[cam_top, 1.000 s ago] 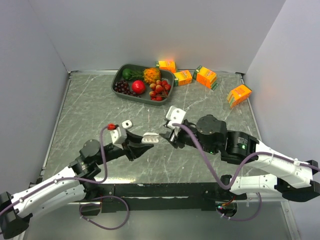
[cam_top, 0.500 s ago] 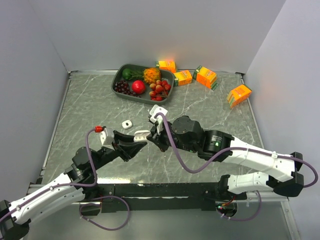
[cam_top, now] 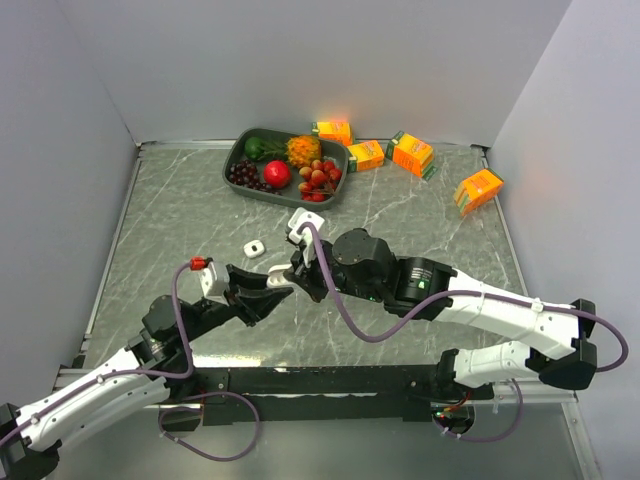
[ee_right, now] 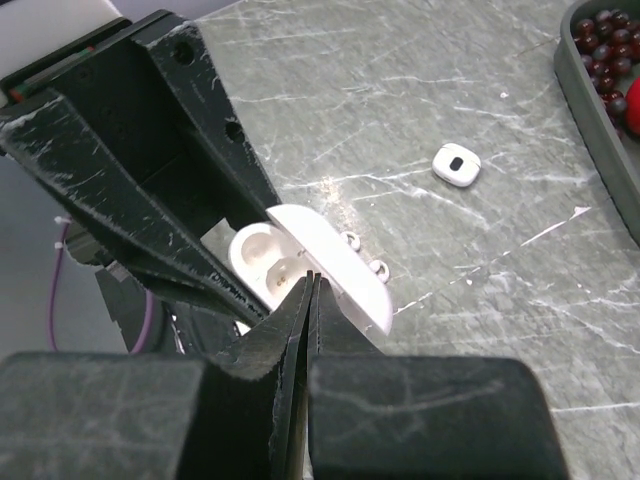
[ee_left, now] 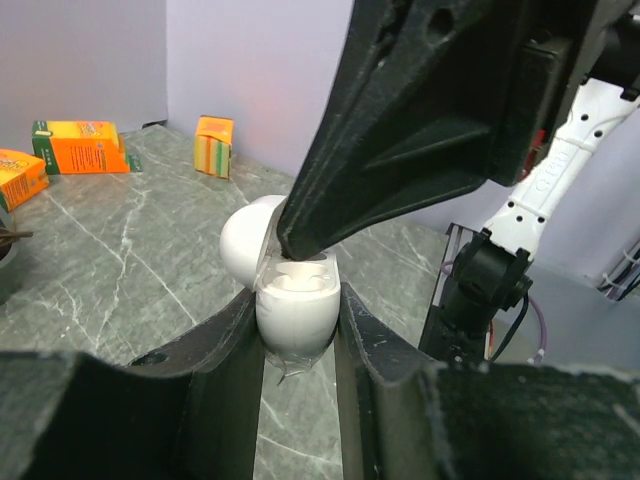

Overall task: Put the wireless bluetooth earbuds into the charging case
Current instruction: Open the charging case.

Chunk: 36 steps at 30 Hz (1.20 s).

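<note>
Reaches farther left than a second ago, pressing right gripper (ee_right: pixel 308 285) tips, pinched together, into open charging case (ee_right: pixel 335 262) clamped by left gripper (ee_left: pixel 297 305); no earbud between the tips.

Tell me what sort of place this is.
Probably a robot lab test cell: a marble-patterned table boxed in by plain walls, left arm and right arm mounted at its near edge, and props such as a tray of fruit and orange cartons.

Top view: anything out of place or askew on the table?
Four orange cartons lie scattered at different angles along the back, right of the fruit tray. A small white case lies alone mid-table. No spill or damage visible.
</note>
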Available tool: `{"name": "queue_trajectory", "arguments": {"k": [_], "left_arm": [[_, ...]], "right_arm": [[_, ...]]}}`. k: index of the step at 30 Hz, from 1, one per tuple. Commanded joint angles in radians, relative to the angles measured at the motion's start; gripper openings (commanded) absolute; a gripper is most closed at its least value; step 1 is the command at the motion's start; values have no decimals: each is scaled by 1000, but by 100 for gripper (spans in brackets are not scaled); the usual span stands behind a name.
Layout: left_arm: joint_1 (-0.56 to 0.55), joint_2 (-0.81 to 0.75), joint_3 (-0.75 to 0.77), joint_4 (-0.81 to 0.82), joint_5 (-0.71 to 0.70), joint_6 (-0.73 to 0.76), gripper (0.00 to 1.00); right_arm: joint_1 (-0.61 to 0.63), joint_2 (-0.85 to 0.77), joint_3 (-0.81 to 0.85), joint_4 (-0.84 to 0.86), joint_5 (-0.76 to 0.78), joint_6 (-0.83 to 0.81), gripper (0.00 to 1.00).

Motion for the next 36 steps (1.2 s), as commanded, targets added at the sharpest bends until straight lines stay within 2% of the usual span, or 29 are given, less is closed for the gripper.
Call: {"name": "queue_trajectory", "arguments": {"k": [1, 9, 16, 17, 18, 19, 22, 25, 28, 31, 36], "left_arm": [[2, -28, -1, 30, 52, 52, 1], [1, -39, 11, -8, 91, 98, 1], [1, -60, 5, -8, -14, 64, 1], [2, -62, 5, -16, -47, 55, 1], [1, -67, 5, -20, -66, 52, 1], [1, -70, 5, -28, -84, 50, 1], [1, -97, 2, -48, -155, 45, 1], [1, -137, 11, -85, -225, 59, 1], [1, -183, 34, -151, -264, 94, 1], [1, -215, 67, -252, -290, 137, 1], [2, -306, 90, -344, -382, 125, 1]], "right_arm": [[-3, 13, 58, 31, 4, 2, 0], [-32, 13, 64, 40, -37, 32, 0], [-34, -22, 47, 55, -83, 4, 0], [-34, -29, 44, 54, -127, -1, 1], [-34, -39, 38, 55, -141, -5, 6], [-32, -57, 33, 58, -151, -5, 18], [-32, -109, 10, 60, -146, 10, 39], [-32, -181, -34, 69, -61, 45, 50], [-58, -191, -94, 19, 47, 114, 53], [-119, -109, -155, -3, -54, 197, 52], [-124, 80, -238, 95, -74, 254, 49]]}}
